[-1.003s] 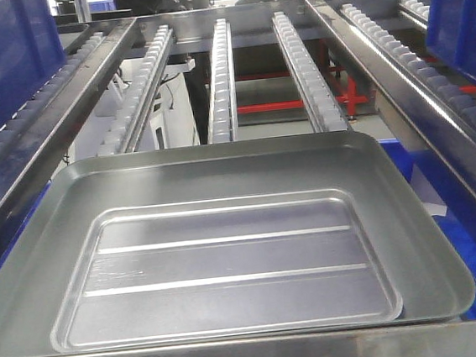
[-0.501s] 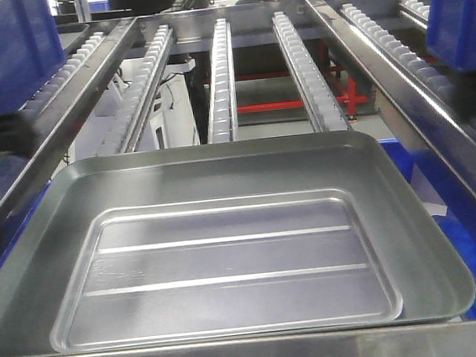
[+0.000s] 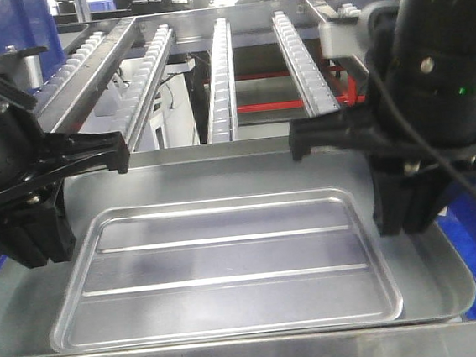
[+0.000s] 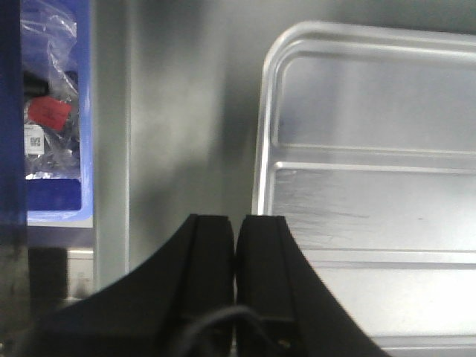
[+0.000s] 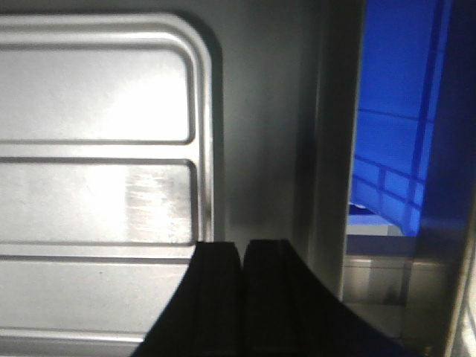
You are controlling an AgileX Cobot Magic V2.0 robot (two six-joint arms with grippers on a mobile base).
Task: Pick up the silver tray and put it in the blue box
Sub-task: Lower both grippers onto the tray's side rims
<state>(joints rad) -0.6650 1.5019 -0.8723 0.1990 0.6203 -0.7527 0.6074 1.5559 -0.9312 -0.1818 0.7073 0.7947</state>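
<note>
Nothing done yet: my left gripper [image 4: 236, 238] and right gripper [image 5: 242, 260] hover over the tray [image 3: 229, 264], each pressed together, empty (box [image 5: 387, 186] seems just beside). Grasping and placing remain.

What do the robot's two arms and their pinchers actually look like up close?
Both are bulky, rounded and matte black. The right arm carries a tiny green light and a thin black cable down its side; the left arm has dark cables across its top. The left gripper and right gripper each have two flat black fingers tapering to blunt tips.
</note>
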